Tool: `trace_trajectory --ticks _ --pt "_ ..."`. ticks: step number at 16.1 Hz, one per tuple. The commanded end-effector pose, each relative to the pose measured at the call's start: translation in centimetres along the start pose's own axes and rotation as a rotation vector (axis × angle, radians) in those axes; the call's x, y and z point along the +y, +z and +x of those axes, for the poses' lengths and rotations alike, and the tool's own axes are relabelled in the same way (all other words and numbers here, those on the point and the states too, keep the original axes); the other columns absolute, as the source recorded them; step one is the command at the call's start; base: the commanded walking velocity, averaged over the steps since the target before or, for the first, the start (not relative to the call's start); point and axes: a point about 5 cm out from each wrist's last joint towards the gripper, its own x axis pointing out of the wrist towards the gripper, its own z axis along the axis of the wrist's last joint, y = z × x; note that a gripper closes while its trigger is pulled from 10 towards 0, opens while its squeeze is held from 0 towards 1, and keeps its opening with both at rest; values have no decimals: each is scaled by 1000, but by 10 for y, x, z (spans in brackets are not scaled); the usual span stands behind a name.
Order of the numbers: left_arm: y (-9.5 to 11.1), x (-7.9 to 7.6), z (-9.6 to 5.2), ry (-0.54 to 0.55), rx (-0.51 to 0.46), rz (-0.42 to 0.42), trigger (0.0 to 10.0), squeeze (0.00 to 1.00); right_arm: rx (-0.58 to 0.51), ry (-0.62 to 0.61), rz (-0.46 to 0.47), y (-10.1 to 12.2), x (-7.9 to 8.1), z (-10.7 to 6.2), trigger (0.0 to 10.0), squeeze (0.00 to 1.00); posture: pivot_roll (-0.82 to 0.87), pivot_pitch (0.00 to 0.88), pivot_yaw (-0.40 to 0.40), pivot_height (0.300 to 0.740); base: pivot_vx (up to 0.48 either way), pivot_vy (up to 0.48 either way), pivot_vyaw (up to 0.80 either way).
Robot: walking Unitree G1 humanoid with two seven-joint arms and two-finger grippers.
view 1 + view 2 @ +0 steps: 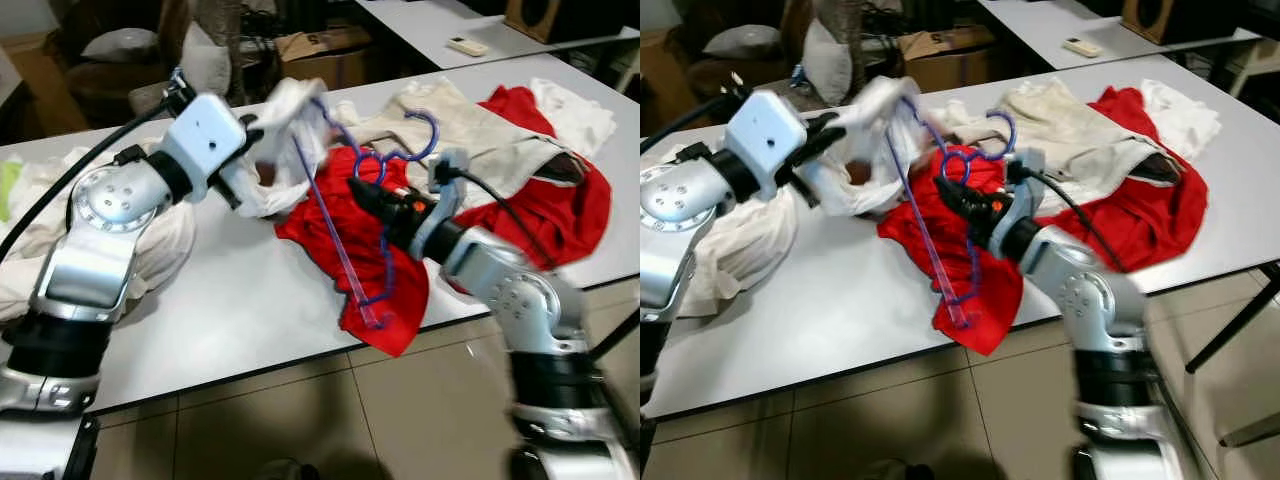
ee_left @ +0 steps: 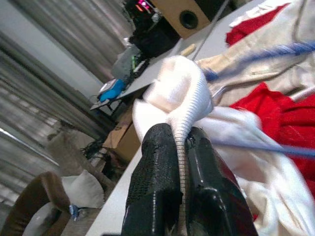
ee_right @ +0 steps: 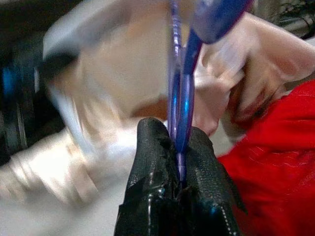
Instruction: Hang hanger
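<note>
While the right pincer (image 1: 362,190) clamps the hanger (image 1: 345,235), keep the left pincer (image 2: 180,157) clamped on the white shirt (image 1: 285,140), feeding the collar over the hanger's arm.

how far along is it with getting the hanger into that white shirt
Done: both grasps are made. The right end effector is shut on the blue hanger, and the left end effector is shut on the white shirt. In hand: one hanger arm reaches into the shirt, above the table. Left: seating the shirt and hanging it up.

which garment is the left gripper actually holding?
The white garment, pinched in the left gripper. The red ones and the beige one lie on the table.
</note>
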Motion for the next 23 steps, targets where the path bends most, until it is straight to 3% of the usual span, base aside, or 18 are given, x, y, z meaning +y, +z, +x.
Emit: trace_trajectory --ticks 1,3,5,7,8,9,11,13,14,16,19,20,21,22,23 --pt "2 9 1 42 9 5 1176 0 86 16 -33 -20 5 2 10000 0 -32 0 96 740 0 0 0" --pt "2 17 4 95 13 -4 863 0 113 52 -25 -29 13 1 10000 0 -35 0 101 740 0 0 0" --pt "10 25 8 130 -25 -9 1529 0 163 48 -94 -36 17 -1 10000 0 -36 0 104 740 0 0 0" --pt "17 18 13 56 -50 28 2667 0 84 100 -121 -27 27 2 10000 0 -37 0 108 740 0 0 0" --pt "14 8 16 -18 -33 29 3843 0 -21 145 -80 -12 37 3 10000 0 -38 0 111 740 0 0 0" --pt "6 1 16 -59 8 36 7451 0 -53 125 -56 -7 37 3 10000 0 -40 0 113 740 0 0 0" --pt "-11 -7 13 -73 92 56 10000 0 -63 91 -38 -6 33 2 10000 0 -42 0 116 740 0 0 0" --pt "-19 -11 11 -79 107 -12 10000 0 -53 95 -26 -9 33 1 10000 0 -42 0 118 740 0 0 0" --pt "-19 -14 9 -78 101 -57 10000 1000 -33 89 -19 -15 33 2 10000 0 -41 0 117 740 0 0 0" --pt "-18 -15 4 -57 100 -119 10000 1000 -22 78 -9 -17 33 3 10000 0 -37 0 115 740 0 0 0" --pt "-31 -23 -6 -27 171 -138 10000 1000 -28 83 -6 -16 33 3 10000 0 -35 0 115 740 0 0 0" --pt "-37 -35 -7 -15 198 -186 10000 682 -31 87 -5 -15 34 3 10000 0 -35 0 114 740 0 0 0" --pt "-41 -48 -6 -4 208 -274 10000 0 -34 91 -5 -14 35 4 10000 0 -35 0 114 740 0 0 0" --pt "-42 -52 -6 -1 212 -297 10000 0 -35 92 -5 -13 35 4 10000 0 -35 0 114 740 0 0 0" --pt "-44 -61 -5 25 218 -371 10000 0 -37 93 -4 -13 36 5 10000 0 -37 0 114 740 0 0 0"
